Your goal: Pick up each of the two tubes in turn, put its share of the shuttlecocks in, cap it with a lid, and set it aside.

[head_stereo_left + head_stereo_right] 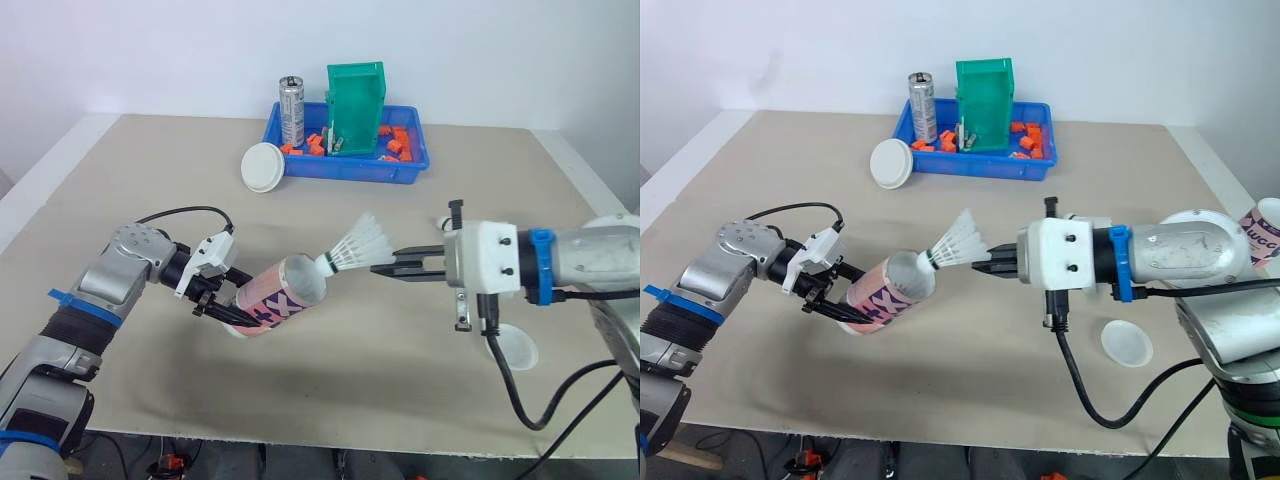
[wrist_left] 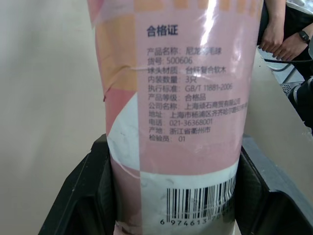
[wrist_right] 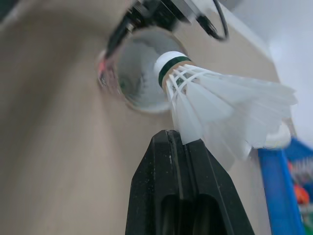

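Observation:
My left gripper (image 1: 215,300) is shut on a pink and white tube (image 1: 280,297), held tilted above the table with its open mouth toward the right. Its black fingers (image 2: 88,196) clamp the labelled tube (image 2: 176,98) near the bottom end. My right gripper (image 1: 381,267) is shut on the feathers of a white shuttlecock (image 1: 358,245). The cork, with its green band, sits right at the tube's mouth (image 3: 142,73), just at the rim. A second tube (image 1: 1265,230) shows at the far right edge. One white lid (image 1: 264,166) lies by the bin, another (image 1: 515,350) under my right arm.
A blue bin (image 1: 345,170) at the back of the table holds a green box (image 1: 355,108), a metal can (image 1: 291,110) and several orange pieces. A black cable hangs from my right wrist over the near right table edge.

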